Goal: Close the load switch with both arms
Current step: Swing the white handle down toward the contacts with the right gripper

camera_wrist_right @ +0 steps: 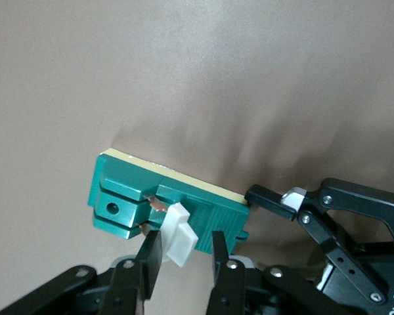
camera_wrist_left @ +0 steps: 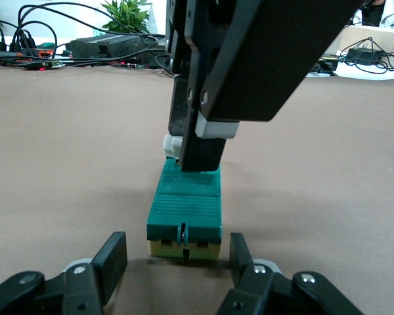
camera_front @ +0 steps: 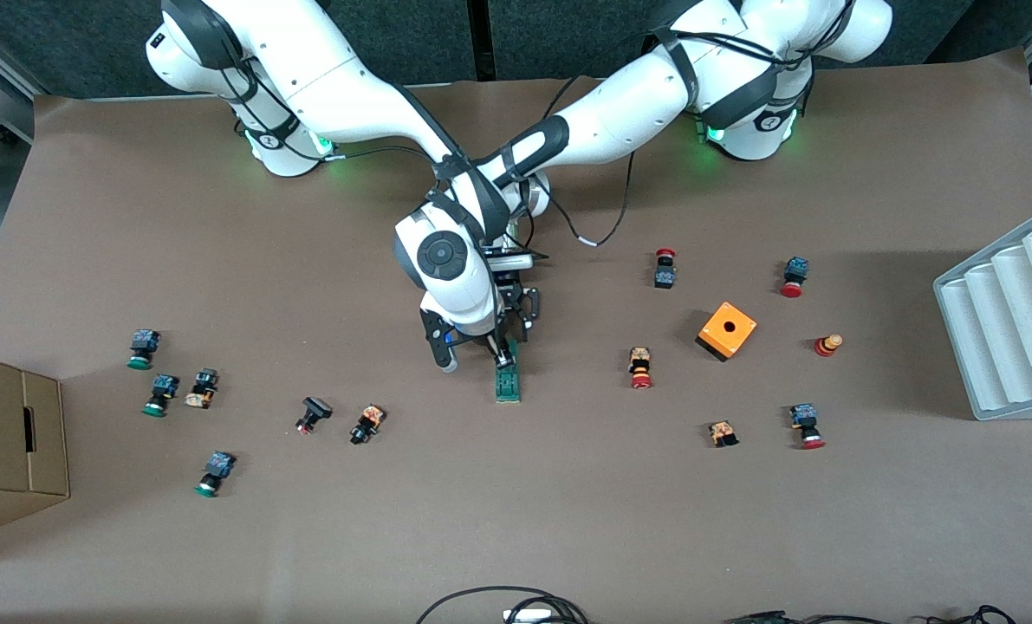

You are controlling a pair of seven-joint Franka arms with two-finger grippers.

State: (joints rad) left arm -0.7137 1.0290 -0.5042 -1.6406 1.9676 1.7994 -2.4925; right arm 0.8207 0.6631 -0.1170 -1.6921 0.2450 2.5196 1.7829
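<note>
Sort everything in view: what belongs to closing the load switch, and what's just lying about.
In the job: load switch, left gripper part open around its end, right gripper around its white lever.
Lying about: scattered push buttons, orange box, grey ribbed tray, cardboard box.

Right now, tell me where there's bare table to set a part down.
Bare: the wide strip nearer the front camera than the buttons, between the cardboard box and white tray. Crowded: around the load switch, where the left gripper and right gripper meet.
</note>
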